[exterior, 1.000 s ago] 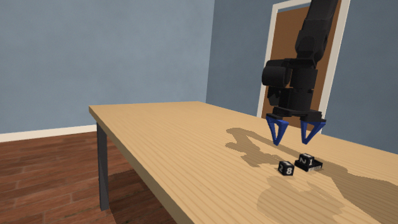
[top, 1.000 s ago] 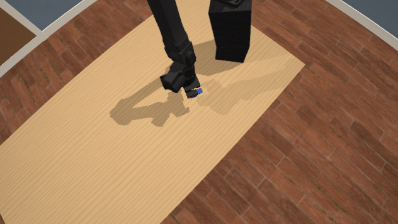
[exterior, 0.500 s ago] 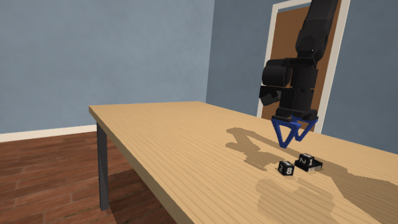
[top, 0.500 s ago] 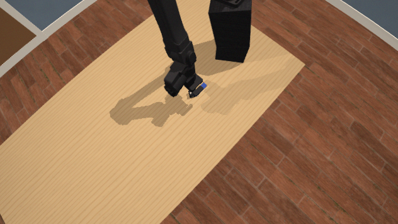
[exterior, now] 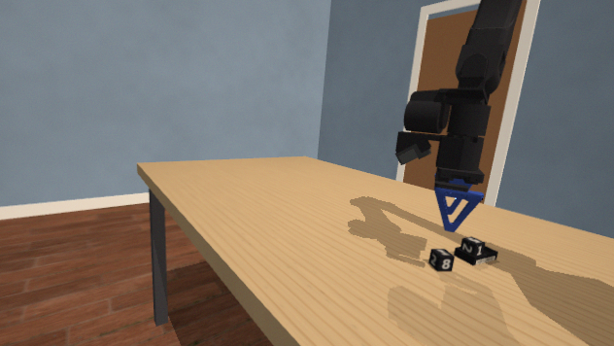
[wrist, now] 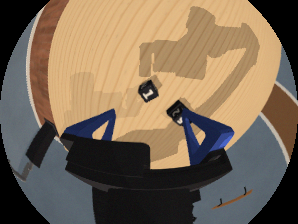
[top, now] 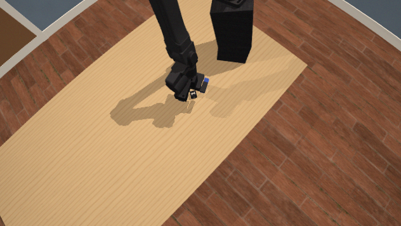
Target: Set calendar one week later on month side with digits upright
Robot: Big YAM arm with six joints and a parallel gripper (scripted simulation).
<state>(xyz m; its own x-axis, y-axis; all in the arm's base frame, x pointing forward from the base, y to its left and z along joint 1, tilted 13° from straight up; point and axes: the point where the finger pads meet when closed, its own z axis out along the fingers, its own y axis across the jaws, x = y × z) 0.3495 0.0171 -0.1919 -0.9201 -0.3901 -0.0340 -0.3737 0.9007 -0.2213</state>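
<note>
Loose cube: on the table [top: 127, 165] [exterior: 272, 209] [wrist: 90, 50], outside the tray [exterior: 465, 257] but near it; the loose cube [top: 193, 94] [exterior: 441, 259] [wrist: 148, 91] shows an 8 and a 2 on its sides in the exterior view
Tray cube: the tray cube [exterior: 472, 248] [wrist: 175, 111] is with the tray, a 2 and a 1 on its visible sides; whether it sits fully on the tray floor cannot be told
Claw: the claw [top: 193, 90] [exterior: 451, 229] [wrist: 148, 112] is spread wide, with nothing between its fingers, above the table
Loose cube from claw: ahead of the gap in the wrist view, roughly midway between the two fingertips, and lower than them
Tray cube from claw: off to the right side in the wrist view, partly behind that fingertip
Long axis: none on the cube, so its side faces matter; they look turned a little from the fingers
Next move: probably square the claw to the loose cube, then lower
Risk: a finger could knock the tray on the way down

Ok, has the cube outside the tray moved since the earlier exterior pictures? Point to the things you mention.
No: in the exterior view the cube [top: 193, 94] [exterior: 441, 259] [wrist: 148, 91] keeps its place against the near edge of the table [top: 127, 152] [exterior: 272, 219] [wrist: 100, 55].
</note>
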